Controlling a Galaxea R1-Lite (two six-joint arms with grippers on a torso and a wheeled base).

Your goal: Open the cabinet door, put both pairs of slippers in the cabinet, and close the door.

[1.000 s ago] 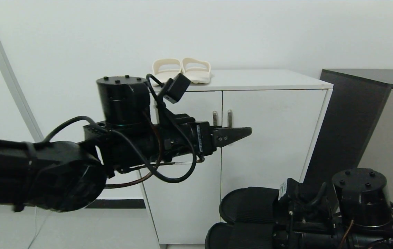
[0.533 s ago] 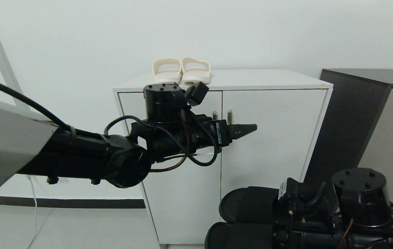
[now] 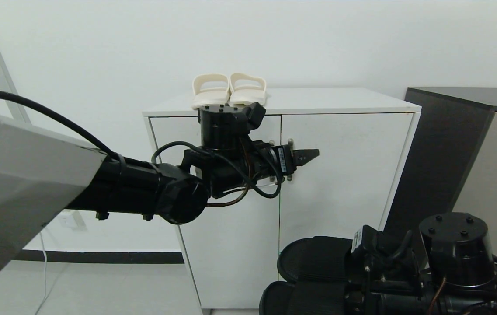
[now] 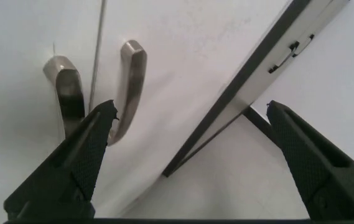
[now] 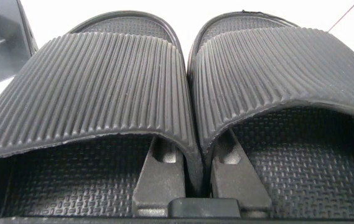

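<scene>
The white cabinet (image 3: 344, 183) has both doors shut, with two metal handles (image 3: 290, 142) side by side at the middle seam. A cream pair of slippers (image 3: 229, 89) rests on its top, near the left. My left gripper (image 3: 311, 156) is held level in front of the handles; it is open (image 4: 190, 109), with one finger close beside the handles (image 4: 133, 87) and nothing between its fingers. Low at the right, my right gripper (image 5: 198, 174) is shut on the black slippers (image 3: 314, 262), its fingers (image 5: 161, 177) under the ribbed straps, pinching the two inner sides together.
A dark grey cabinet (image 3: 449, 153) stands right beside the white one. The white top has free room to the right of the cream slippers. A black baseboard (image 3: 99, 257) runs along the wall left of the cabinet, above a pale floor.
My left arm has stretched forward toward the cabinet, bringing its gripper close to the door handles and a little lower. The right arm and the black slippers have stayed put.
</scene>
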